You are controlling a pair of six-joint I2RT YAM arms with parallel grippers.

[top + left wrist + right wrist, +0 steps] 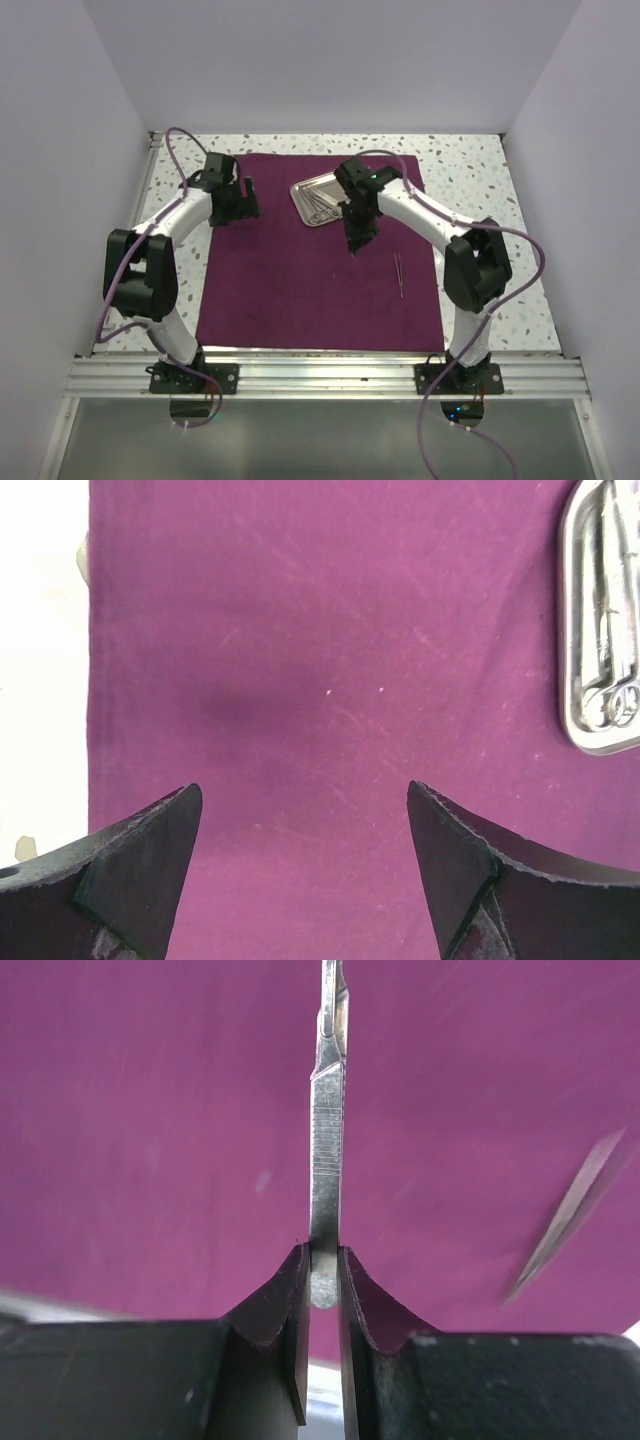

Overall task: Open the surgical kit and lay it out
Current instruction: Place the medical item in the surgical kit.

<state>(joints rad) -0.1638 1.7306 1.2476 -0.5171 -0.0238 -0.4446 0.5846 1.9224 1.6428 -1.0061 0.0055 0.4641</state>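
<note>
Left pincer (302, 792) spread wide, right pincer (322, 1260) pinched nearly closed

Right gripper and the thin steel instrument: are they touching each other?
Touching. The right wrist view shows the right gripper shut on the steel instrument, pressing on both sides of its ribbed handle with no gap.

- No text, label, brand or number is readable on the cloth wrap (300, 290), steel tray (570, 610) or counter (470, 170).
- The steel instrument (326, 1140) shows only ribbing.
</note>
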